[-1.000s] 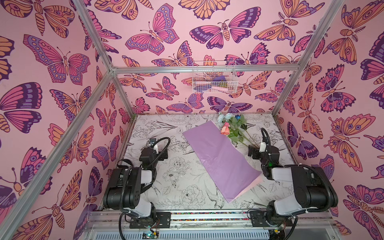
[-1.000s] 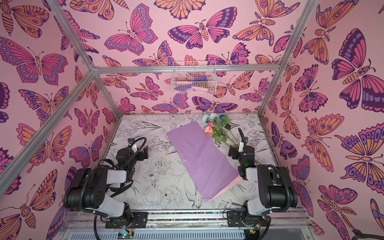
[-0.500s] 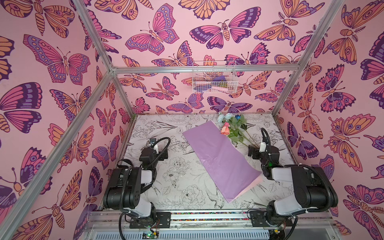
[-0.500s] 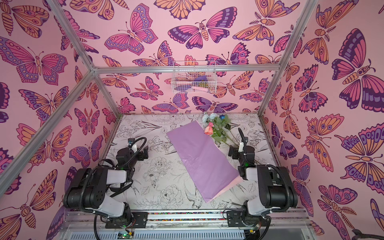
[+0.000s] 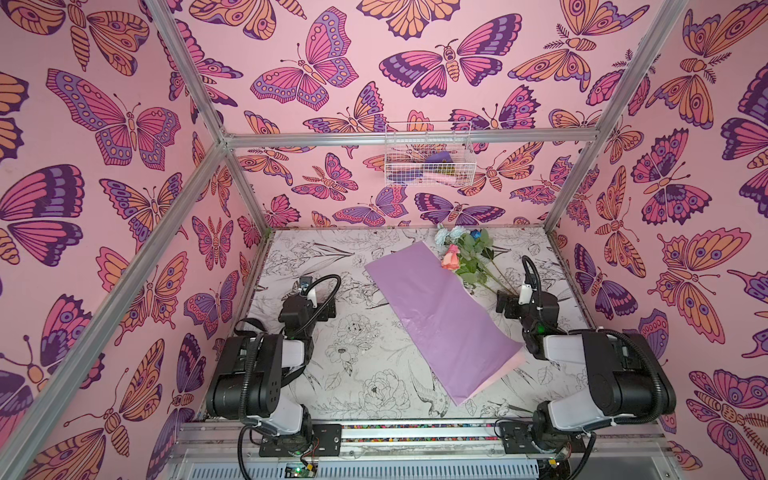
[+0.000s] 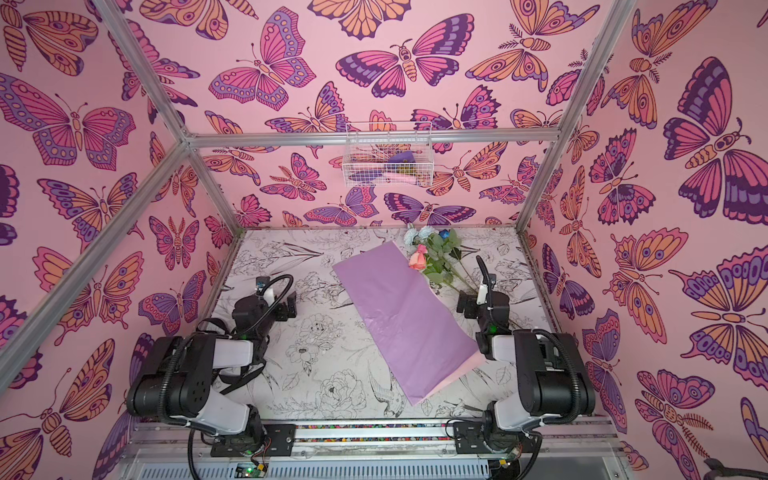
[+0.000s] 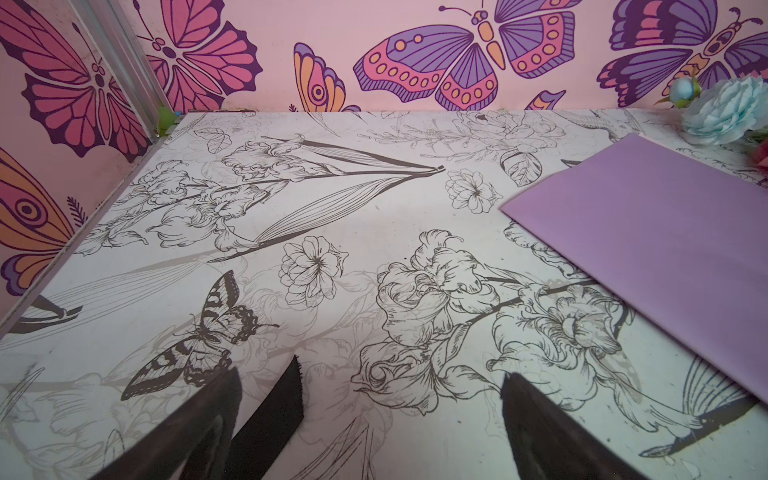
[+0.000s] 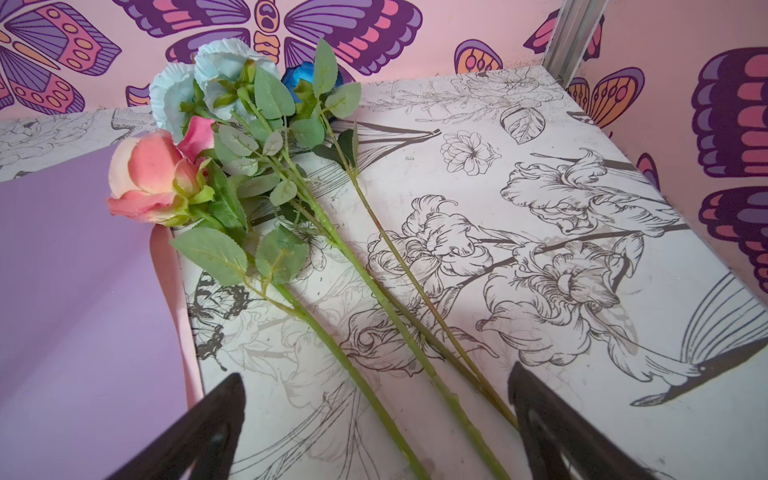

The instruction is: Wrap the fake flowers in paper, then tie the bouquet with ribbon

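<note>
Both agape, left end effector [image 7: 372, 376], right end effector [image 8: 376, 372], flowers [image 8: 272, 95] overlapping wrapping paper [image 5: 440, 316] edge, paper lying between the effectors.

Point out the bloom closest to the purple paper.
The coral-pink rose, at the paper's edge; the pale blue blooms and dark blue bloom lie farther from it.

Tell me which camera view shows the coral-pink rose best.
The right wrist view: the coral-pink rose is large and sharp, petals clear, lying at the edge of the lilac wrapping paper. Both top views show the rose small and distant. The left wrist view catches only a pink sliver at its frame edge.
</note>
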Available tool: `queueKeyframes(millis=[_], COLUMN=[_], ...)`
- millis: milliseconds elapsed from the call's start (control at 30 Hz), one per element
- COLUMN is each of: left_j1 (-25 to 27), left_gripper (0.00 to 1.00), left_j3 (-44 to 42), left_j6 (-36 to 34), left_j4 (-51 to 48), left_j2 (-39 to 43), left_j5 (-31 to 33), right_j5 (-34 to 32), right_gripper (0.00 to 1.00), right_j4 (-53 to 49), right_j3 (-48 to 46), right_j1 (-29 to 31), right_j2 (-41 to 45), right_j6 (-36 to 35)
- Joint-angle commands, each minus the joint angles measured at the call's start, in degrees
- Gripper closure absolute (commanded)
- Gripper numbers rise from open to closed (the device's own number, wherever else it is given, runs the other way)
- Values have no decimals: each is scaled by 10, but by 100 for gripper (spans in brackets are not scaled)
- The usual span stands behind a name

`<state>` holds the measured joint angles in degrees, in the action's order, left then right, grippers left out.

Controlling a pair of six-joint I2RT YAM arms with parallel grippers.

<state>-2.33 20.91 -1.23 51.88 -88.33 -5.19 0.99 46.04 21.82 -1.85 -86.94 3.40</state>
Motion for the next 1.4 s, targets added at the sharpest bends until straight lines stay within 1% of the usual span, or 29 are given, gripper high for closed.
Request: queueKeyframes(millis=[0, 200, 333, 400, 500, 533, 567, 667, 733, 767, 867, 1000, 1033, 1100, 1167, 1200, 1267, 1367], left_j1=[1, 0, -1, 0, 6, 9, 13, 21, 23, 27, 41, 57, 65, 90, 134, 162, 228, 320], left_gripper=[1, 1, 1, 1, 1, 1, 1, 1, 1, 1, 1, 1, 1, 1, 1, 1, 1, 1], left_j3=[0, -1, -15, -15, -15, -15, -15, -15, -15, -13, -9, -15, -36, -39, -39, -38, -35, -26], left_j6=[-4, 0, -2, -5, -4, -4, -3, 20, 74, 77, 125, 223, 244, 270, 287, 293, 303, 316], left_j4=[8, 8, 32, 10, -37, -53, -69, -136, -174, -191, -253, -303, -317, -347, -371, -381, -401, -428], left_j2=[-4, -3, 21, 53, 107, 126, 143, 208, 246, 267, 327, 388, 398, 412, 420, 423, 422, 404], left_j5=[-12, -7, -12, -12, 10, 21, 31, 46, 38, 24, 11, -25, -40, -57, -54, -45, -10, 47], right_j5=[8, 3, -37, -59, -103, -111, -118, -126, -112, -110, -88, -27, -10, 13, 37, 50, 66, 75], right_gripper=[1, 1, 1, 1, 1, 1, 1, 1, 1, 1, 1, 0, 3, 8, 14, 16, 18, 23], right_j4=[5, 8, -12, -55, -194, -265, -327, -454, -539, -573, -657, -764, -788, -822, -850, -863, -887, -922], right_j3=[13, 12, 15, 22, 65, 86, 102, 140, 160, 166, 168, 160, 156, 147, 133, 126, 115, 103], right_j1=[0, 1, 1, 0, 0, 1, 1, 0, 1, 1, 1, 2, 2, 2, 2, 2, 3, 4], right_j2=[4, 5, 32, 62, 115, 131, 144, 177, 205, 218, 274, 365, 388, 427, 464, 480, 504, 521], right_j6=[-1, 1, 18, 26, 72, 90, 109, 161, 185, 197, 236, 278, 289, 304, 316, 322, 335, 349])
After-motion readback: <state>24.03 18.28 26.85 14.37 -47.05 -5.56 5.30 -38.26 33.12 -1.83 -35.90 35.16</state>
